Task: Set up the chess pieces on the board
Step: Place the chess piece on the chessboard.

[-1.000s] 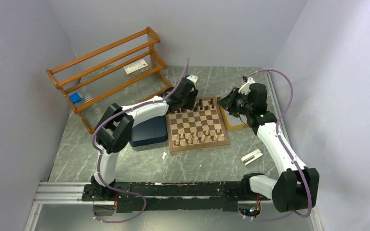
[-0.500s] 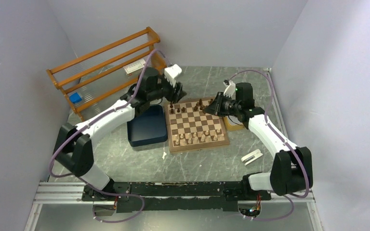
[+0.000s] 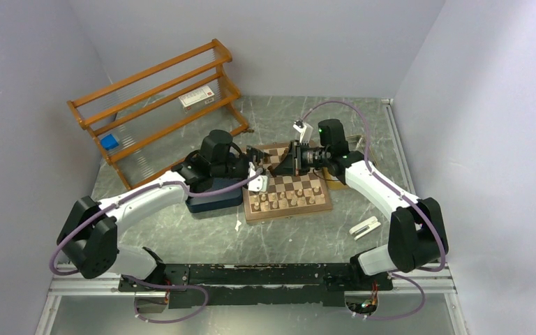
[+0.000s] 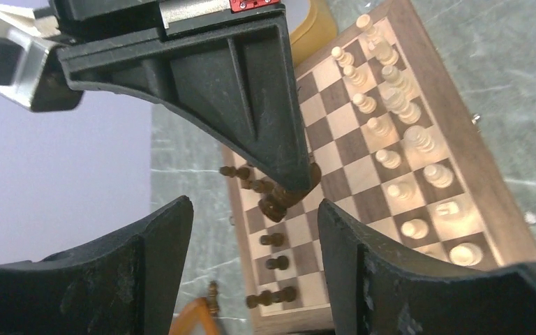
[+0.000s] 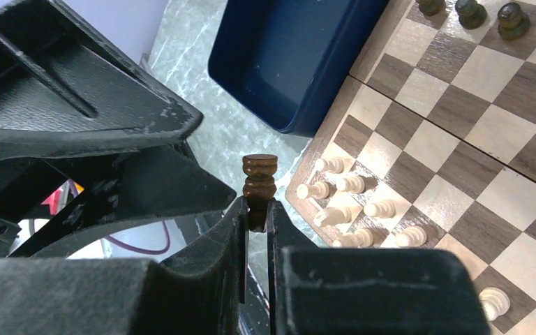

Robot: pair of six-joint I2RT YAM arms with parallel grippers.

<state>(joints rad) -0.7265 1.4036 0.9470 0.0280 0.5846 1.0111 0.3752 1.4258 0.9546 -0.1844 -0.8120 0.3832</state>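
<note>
The board point(image 3: 287, 215) lies mid-table, with pale chessmen point(image 3: 286, 201) along its near rows and dark chess pieces point(image 3: 294, 149) at its far edge. Both grippers meet above its far left part. My right gripper point(image 5: 257, 206) is shut on the upper part of a dark brown chess piece point(image 5: 259, 174), which sticks out past its fingertips. My left gripper point(image 4: 252, 206) faces it with jaws open and nothing between them. The held piece point(image 4: 279, 202) hangs just beyond those jaws. Other dark pieces point(image 4: 272, 239) stand on the board's far rows.
A dark blue tray point(image 3: 214, 192) touches the board's left side, under my left wrist. A yellow tray point(image 3: 335, 178) lies right of the board. A wooden rack point(image 3: 157, 105) stands at back left. A white object point(image 3: 364, 227) lies at front right.
My left arm swung from the back left to the board's left edge, and its jaws widened. My right gripper carried the dark piece leftward over the board to meet it.
</note>
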